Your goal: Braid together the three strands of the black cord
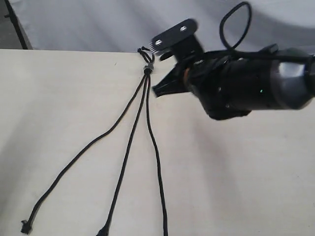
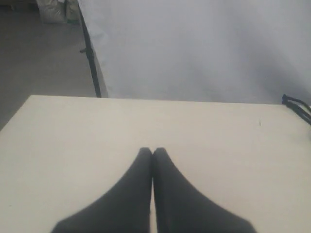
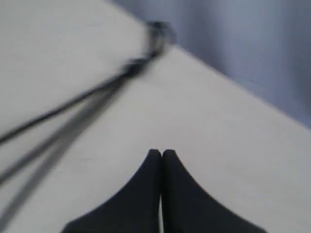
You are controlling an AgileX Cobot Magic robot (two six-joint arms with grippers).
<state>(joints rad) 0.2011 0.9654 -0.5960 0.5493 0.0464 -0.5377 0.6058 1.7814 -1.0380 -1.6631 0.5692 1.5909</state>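
1. The pale table (image 1: 256,187) carries the whole black cord (image 1: 155,142), which lies flat from the far edge at 12 o'clock toward 6 o'clock in the exterior view. I judge it is spread this way so each strand can be taken singly
2. The right arm (image 1: 246,83) reaches in from 3 o'clock and puts the right gripper (image 1: 156,90) just beside the bound end. Its jaws are pressed together on nothing
3. The three strands (image 1: 129,142) fan out uncrossed toward 6 and 7 o'clock, so no braiding has begun. The outer one ends in a knot (image 1: 24,227)
4. The left gripper (image 2: 152,151) also has its jaws together and empty, over bare table well away from the strands
5. The grey band (image 1: 147,70) ties the strands at 12 o'clock
6. Only the exterior view shows the strand tips. Only the wrist views show the jaws meeting: the right one (image 3: 161,153) sees the cord blurred, and the left catches just a black scrap (image 2: 296,104), probably the bound end
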